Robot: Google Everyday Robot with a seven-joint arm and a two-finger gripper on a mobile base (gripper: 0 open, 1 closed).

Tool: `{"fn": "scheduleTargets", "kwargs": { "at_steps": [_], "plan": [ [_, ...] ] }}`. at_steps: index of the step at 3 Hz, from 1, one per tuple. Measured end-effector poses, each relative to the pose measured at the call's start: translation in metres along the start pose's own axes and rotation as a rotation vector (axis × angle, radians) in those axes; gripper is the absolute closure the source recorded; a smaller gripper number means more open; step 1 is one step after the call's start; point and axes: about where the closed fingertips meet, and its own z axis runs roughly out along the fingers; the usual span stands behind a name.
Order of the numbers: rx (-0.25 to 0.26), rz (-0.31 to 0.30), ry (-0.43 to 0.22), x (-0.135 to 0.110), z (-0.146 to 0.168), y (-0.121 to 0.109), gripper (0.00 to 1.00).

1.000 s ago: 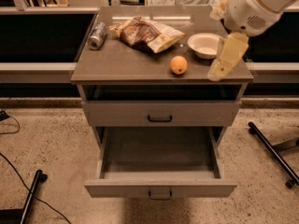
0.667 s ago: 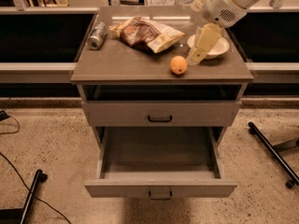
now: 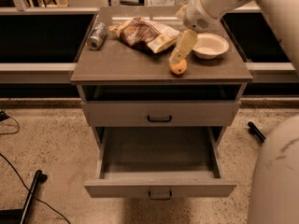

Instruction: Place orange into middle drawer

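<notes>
The orange (image 3: pixel 178 69) sits on the cabinet top (image 3: pixel 121 64), near its front edge and right of the middle. My gripper (image 3: pixel 178 57) comes down from the upper right, and its tip is right over the orange's top, touching it or nearly so. The middle drawer (image 3: pixel 159 155) is pulled out below, with a bare grey inside. Its front panel (image 3: pixel 117 189) has a small central handle (image 3: pixel 160 193).
On the cabinet top lie a metal can (image 3: pixel 96 35) at the back left, a crumpled snack bag (image 3: pixel 147 34) and a white bowl (image 3: pixel 210 45) behind the orange. A shut drawer front with a black loop handle (image 3: pixel 160 119) sits above the open drawer. Part of my arm fills the lower right.
My arm has swung left and down, from beside the bowl to right over the orange. The orange, the bowl and the drawer have not moved.
</notes>
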Motion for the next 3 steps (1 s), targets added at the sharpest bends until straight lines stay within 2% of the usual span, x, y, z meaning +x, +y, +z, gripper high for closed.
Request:
{"fn": "scheduleTargets", "kwargs": {
  "at_steps": [1,3],
  "plan": [
    [-0.035,0.0,-0.019,0.011,0.009,0.01,0.0],
    [-0.105,0.014,0.032,0.039,0.032,0.034,0.0]
  ]
}}
